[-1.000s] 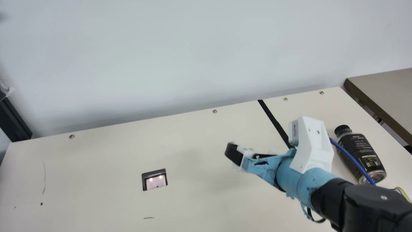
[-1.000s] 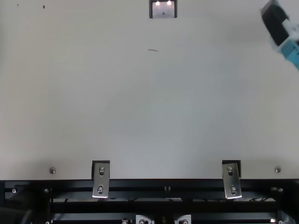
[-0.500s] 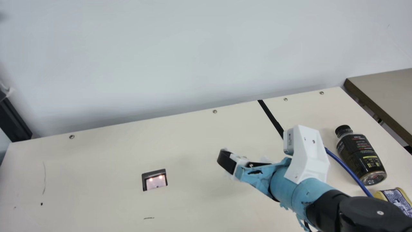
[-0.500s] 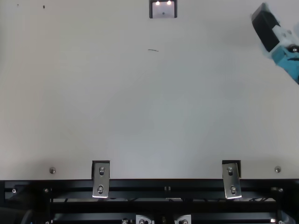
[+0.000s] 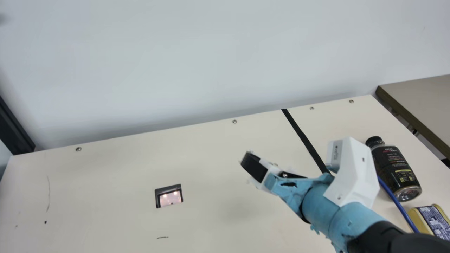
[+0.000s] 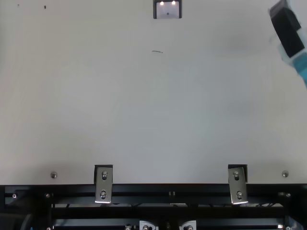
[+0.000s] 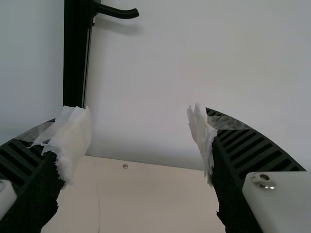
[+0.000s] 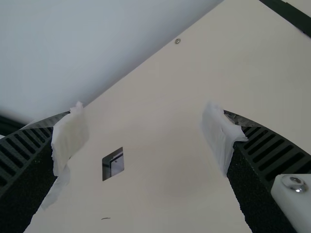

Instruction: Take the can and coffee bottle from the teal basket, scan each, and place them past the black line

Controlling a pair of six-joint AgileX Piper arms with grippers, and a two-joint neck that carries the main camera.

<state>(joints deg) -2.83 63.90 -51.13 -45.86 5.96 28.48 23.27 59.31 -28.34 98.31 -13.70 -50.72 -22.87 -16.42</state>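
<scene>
Right jaws [image 5: 250, 167] shifted rightward, coffee bottle [image 5: 396, 170] aslant, cap [image 5: 374, 141] toward wall [image 5: 225, 59]

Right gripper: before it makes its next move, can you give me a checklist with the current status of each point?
1. Right gripper open, with nothing between its fingers: ok.
2. Left gripper open and empty: ok.
3. Coffee bottle past the black line: ok, it lies on its side to the line's right in the main view.
4. Yellow can on that same side: ok.
5. Scanner window uncovered: ok.
6. Blue cable on the right arm clear of bottle and can: cannot tell; it crosses close to both in the main view.
</scene>
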